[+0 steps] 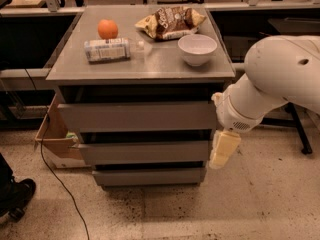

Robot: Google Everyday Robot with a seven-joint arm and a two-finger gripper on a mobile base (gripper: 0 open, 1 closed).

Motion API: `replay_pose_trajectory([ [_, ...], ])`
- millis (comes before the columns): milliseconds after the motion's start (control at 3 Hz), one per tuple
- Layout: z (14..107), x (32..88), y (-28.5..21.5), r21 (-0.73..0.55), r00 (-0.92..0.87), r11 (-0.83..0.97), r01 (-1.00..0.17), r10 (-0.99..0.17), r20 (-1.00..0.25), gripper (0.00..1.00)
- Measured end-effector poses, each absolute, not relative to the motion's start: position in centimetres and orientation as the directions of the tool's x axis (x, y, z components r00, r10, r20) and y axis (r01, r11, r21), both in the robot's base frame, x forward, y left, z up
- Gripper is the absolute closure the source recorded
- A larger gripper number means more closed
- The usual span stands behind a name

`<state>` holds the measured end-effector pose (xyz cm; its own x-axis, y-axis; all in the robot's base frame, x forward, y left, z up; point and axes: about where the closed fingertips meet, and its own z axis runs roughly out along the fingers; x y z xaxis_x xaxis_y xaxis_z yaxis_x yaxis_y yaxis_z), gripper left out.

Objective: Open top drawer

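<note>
grey, flat, handle-less top drawer [137, 116] is the widest front of the stack. it sits right under the grey metal cabinet top [150, 69], with a dark gap above it. the narrower middle drawer front [142, 152] and the shortest bottom front [148, 176] are below. cream-coloured gripper [223, 150] hangs off the white arm [272, 84] at the cabinet's right edge, just below the top drawer's right corner and beside the middle front. can't tell if it's clenched or released, or if it's touching. up top: orange fruit [107, 29], clear bottle on its side [107, 49], crinkled snack bag [170, 21], white bowl [197, 49]. brown cardboard box [54, 134] is on the floor to the left.
</note>
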<state>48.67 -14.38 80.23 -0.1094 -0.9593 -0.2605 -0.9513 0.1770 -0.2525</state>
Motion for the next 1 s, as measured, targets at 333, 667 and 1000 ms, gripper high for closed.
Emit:
replay_pose_trajectory([
  [333,80.0,50.4,-13.5,-0.268,-0.113,0.188,-0.945,-0.956,-0.27,0.0],
  [667,79.7,52.7,-12.3,-0.298,-0.099,0.185,-0.937,-0.955,-0.281,0.0],
  [1000,78.0,54.1,-11.6,-0.294,-0.102,0.193,-0.936,-0.95,-0.297,0.0],
])
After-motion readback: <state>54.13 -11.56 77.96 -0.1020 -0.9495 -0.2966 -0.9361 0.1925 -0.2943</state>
